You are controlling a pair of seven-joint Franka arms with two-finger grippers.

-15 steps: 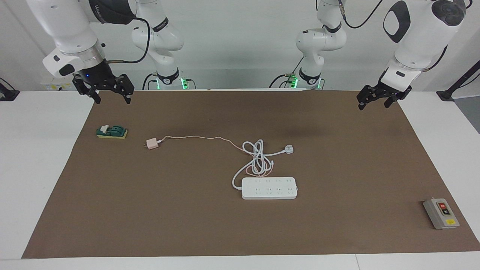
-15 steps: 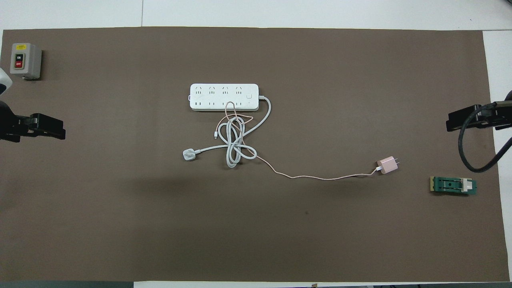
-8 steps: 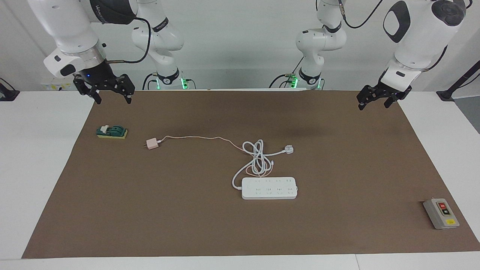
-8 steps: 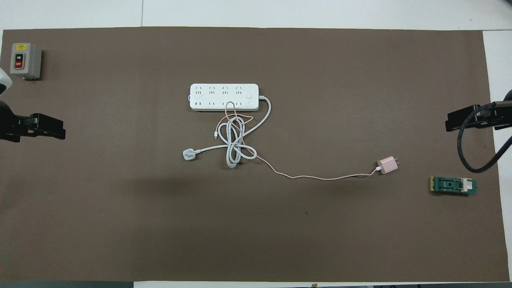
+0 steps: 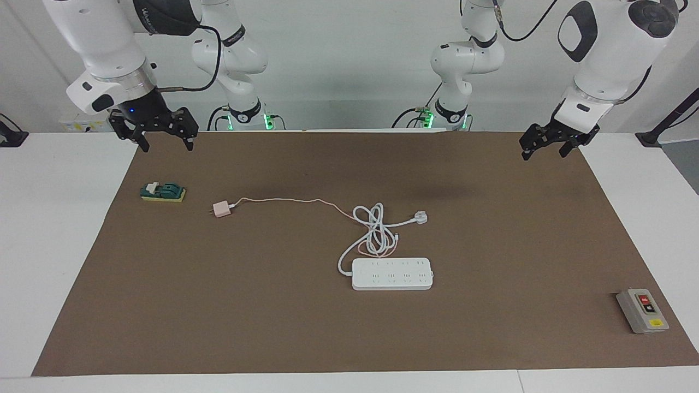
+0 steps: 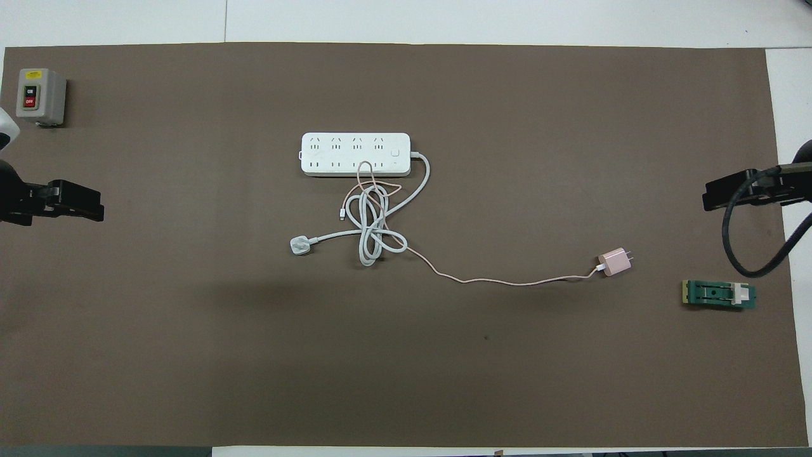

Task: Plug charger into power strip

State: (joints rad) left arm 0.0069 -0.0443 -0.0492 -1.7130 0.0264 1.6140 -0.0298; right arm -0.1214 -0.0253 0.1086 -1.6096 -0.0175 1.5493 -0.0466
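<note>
Legible markings: switch box only.
Grey switch box point(image 6: 40, 96), at the brown mat's corner farthest from the robots on the left arm's end: black button reads "ON", red button below it reads "OFF"; the yellow label above them is too small to read. Same box in facing view point(image 5: 642, 311): red and black buttons, yellow label, no characters resolvable. Dark band on the right arm's upper link point(image 5: 158, 13) carries white lettering, not readable. Power strip point(image 6: 355, 153): socket marks only, no text made out.
</note>
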